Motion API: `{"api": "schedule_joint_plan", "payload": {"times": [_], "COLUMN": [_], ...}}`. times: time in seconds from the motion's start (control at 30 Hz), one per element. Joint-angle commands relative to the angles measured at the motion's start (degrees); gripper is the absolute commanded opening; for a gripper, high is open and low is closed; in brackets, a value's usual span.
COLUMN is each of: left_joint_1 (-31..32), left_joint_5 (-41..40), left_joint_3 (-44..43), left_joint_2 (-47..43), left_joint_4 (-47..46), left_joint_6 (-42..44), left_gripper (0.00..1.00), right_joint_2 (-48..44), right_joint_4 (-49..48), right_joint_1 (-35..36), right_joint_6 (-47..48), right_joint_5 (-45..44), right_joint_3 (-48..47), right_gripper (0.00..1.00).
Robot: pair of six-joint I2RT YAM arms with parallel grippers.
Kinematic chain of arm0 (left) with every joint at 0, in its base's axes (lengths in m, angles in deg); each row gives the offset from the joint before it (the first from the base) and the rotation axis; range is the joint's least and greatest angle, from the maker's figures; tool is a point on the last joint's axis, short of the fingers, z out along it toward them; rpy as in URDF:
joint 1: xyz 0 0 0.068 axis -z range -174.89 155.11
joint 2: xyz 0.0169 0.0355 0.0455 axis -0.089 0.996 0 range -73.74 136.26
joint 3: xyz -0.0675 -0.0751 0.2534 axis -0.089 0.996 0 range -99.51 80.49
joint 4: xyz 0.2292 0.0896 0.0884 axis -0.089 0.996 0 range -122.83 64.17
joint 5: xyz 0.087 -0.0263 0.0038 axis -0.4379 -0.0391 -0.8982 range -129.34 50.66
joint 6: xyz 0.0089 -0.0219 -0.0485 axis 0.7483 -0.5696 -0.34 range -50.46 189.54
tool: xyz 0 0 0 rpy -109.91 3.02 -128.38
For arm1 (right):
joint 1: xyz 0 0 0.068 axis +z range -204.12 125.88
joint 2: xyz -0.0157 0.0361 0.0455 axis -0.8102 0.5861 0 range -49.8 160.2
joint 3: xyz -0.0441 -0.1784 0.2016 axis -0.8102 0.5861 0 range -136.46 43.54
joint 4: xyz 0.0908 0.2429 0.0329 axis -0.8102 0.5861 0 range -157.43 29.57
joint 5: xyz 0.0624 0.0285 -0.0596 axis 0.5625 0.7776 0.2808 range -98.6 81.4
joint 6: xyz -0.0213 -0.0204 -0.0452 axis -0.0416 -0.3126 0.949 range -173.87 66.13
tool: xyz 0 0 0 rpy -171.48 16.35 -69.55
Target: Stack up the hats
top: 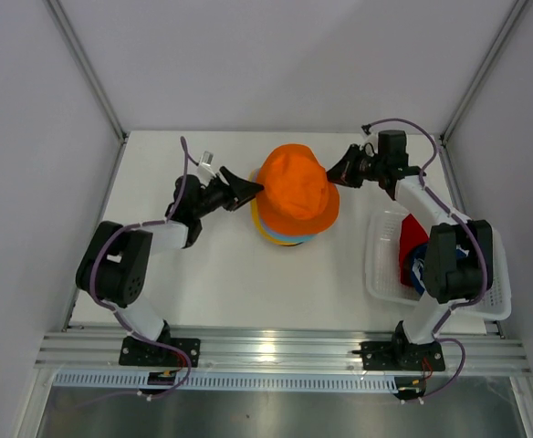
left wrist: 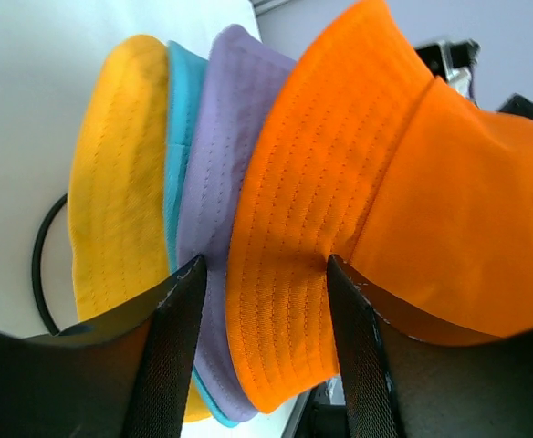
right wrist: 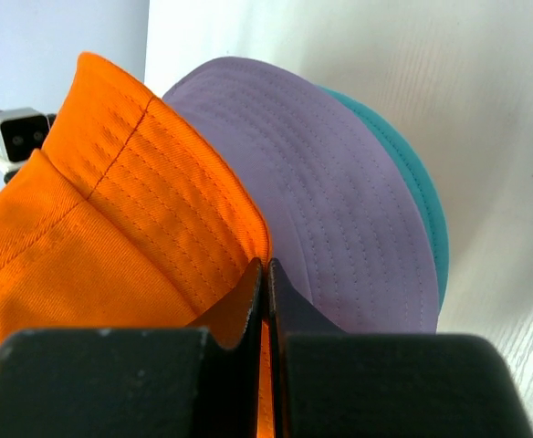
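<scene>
Orange hat [top: 294, 190]: centre of the top view, crown up, over my lavender hat [left wrist: 221, 137], teal hat [left wrist: 182, 119] and yellow hat [left wrist: 120, 164].
Right end effector [right wrist: 265, 269]: fingers pressed together on the orange brim's edge.
Left end effector [left wrist: 265, 265]: fingers about half open, opposite brim between them, ungripped.
Handling: I judge it light, soft and floppy; the stitched brim, pinched on two opposite sides, is the best hold.
</scene>
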Motion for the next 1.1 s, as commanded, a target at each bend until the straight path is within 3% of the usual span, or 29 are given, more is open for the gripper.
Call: {"api": "schedule_joint_plan", "payload": {"times": [0.0, 0.1, 0.2, 0.23, 0.27, 0.3, 0.33, 0.4, 0.53, 0.67, 0.77, 1.07], "left_joint_1": [0.67, 1.11, 1.63, 1.64, 1.64, 1.64, 1.64, 1.64, 1.72, 1.9, 1.9, 2.87], "left_joint_5": [3.94, 3.86, 2.98, 2.54, 1.84, 1.57, 1.05, -2.64, -10.81, -17.93, -21.1, -19.62], "left_joint_3": [0.95, 0.94, 0.94, 0.95, 0.86, 0.77, 0.6, 0.42, -2.47, -5.38, -5.3, 0.41], "left_joint_2": [1.11, 1.2, 1.37, 1.46, 1.55, 1.64, 1.55, 0.68, -2.48, -3.63, -4.07, -7.94], "left_joint_4": [-12.53, -12.09, -12.18, -12.18, -12.0, -11.48, -10.26, -5.26, 17.36, 31.81, 37.98, 41.26], "left_joint_6": [-1.59, -0.63, -0.45, -0.45, -0.54, -0.54, -0.54, 0.07, 2.27, 4.12, 4.12, 9.65], "left_gripper": [0.58, 0.53, 0.4, 0.33, 0.16, 0.07, 0.01, 0.01, 0.01, 0.01, 0.01, 0.01], "right_joint_2": [2.46, 3.6, 4.13, 4.22, 4.31, 4.31, 4.31, 4.49, 5.28, 7.38, 8.7, 11.78], "right_joint_4": [1.31, 2.1, 2.55, 2.72, 2.9, 3.25, 3.77, 6.48, 10.1, 11.42, 11.51, 7.56], "right_joint_1": [1.86, 2.3, 2.65, 2.74, 2.91, 2.91, 3.0, 3.18, 3.26, 3.44, 4.14, 6.16], "right_joint_6": [0.41, 0.41, 0.41, 0.41, 0.41, 0.5, 0.67, 1.2, 2.69, 3.05, 3.74, 3.49], "right_joint_5": [0.07, -0.2, -0.55, -0.64, -0.81, -1.07, -1.42, -3.61, -7.14, -7.84, -8.37, -9.69], "right_joint_3": [-4.31, -5.63, -6.51, -6.6, -6.69, -6.78, -6.95, -7.39, -8.1, -8.01, -7.92, -2.56], "right_gripper": [0.0, 0.0, 0.0, 0.0, 0.0, 0.0, 0.0, 0.0, 0.0, 0.0, 0.0, 0.0]}}
